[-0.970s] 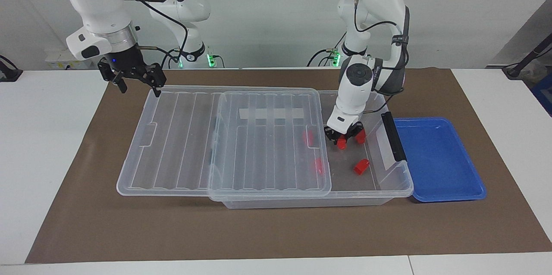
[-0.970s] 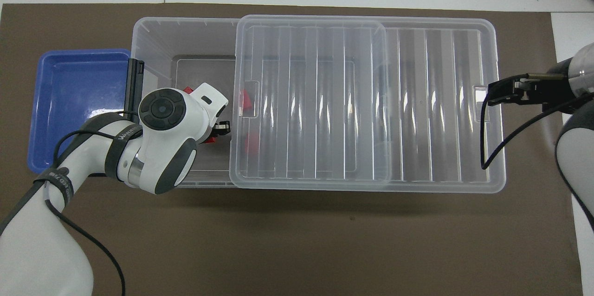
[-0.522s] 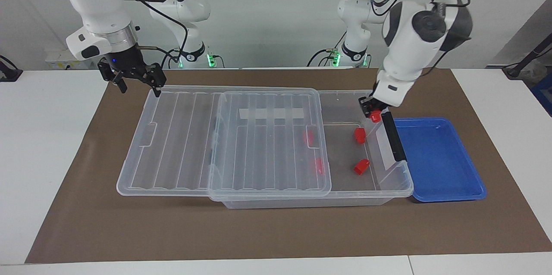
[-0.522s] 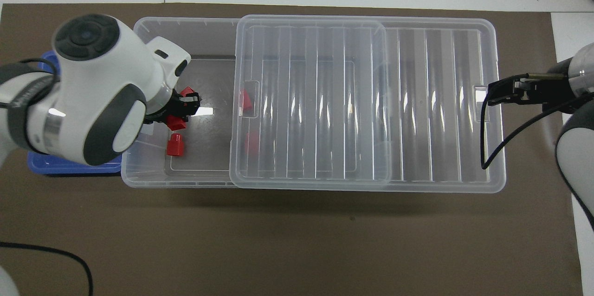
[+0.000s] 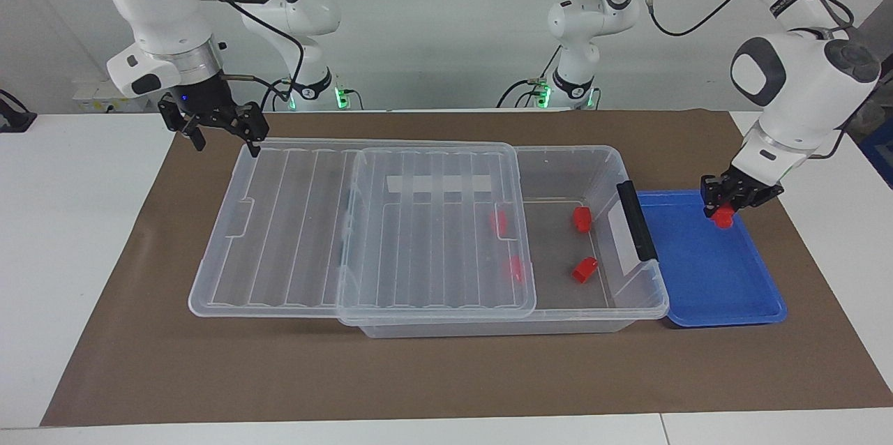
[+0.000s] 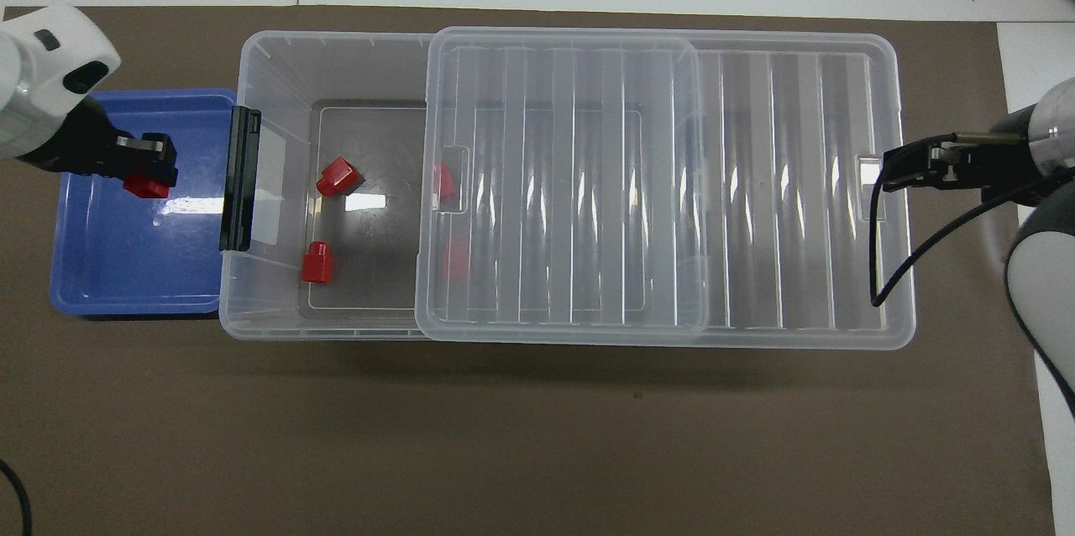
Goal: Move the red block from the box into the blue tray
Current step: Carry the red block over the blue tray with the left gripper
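Four loose blocks lie in my box (image 5: pixel 600 173), two under its slid lid (image 5: pixel 363 222). Beside it sits the blue tray (image 5: pixel 704 270); over that, my left gripper (image 5: pixel 725 206) pinches the red block (image 5: pixel 723 216). My right gripper (image 5: pixel 222 125) waits spread over the lid's edge.

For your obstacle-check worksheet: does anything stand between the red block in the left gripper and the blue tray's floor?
Nothing visible. The left gripper holds the red block over the blue tray, whose floor is bare.
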Robot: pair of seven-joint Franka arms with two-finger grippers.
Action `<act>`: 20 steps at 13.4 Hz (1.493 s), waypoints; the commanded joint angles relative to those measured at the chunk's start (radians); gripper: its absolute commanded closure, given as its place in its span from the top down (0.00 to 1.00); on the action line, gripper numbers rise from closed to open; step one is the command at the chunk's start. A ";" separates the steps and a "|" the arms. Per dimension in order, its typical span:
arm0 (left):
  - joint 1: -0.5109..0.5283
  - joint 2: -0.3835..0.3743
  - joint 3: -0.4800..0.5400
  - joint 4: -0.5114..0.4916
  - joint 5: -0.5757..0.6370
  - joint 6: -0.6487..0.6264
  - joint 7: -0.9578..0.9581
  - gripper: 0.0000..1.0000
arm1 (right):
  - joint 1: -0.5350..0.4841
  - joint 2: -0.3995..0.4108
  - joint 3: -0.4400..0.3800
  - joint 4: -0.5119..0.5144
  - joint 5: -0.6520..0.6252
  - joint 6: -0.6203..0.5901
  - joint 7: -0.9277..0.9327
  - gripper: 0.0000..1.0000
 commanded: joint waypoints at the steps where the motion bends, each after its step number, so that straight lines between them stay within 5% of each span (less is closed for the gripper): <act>1: 0.042 -0.004 -0.007 -0.170 0.042 0.223 0.013 0.00 | -0.010 0.000 0.006 0.006 0.002 -0.012 0.016 1.00; 3: 0.102 0.042 -0.008 -0.243 0.042 0.362 0.077 0.00 | -0.010 0.000 0.006 0.006 0.002 -0.012 0.016 1.00; 7: 0.137 0.104 -0.010 -0.267 0.042 0.398 0.081 0.00 | -0.010 0.000 0.006 0.006 0.002 -0.012 0.016 1.00; 20: 0.085 0.104 -0.008 -0.335 0.042 0.485 -0.016 0.00 | -0.027 0.000 0.002 0.006 0.002 -0.012 0.016 1.00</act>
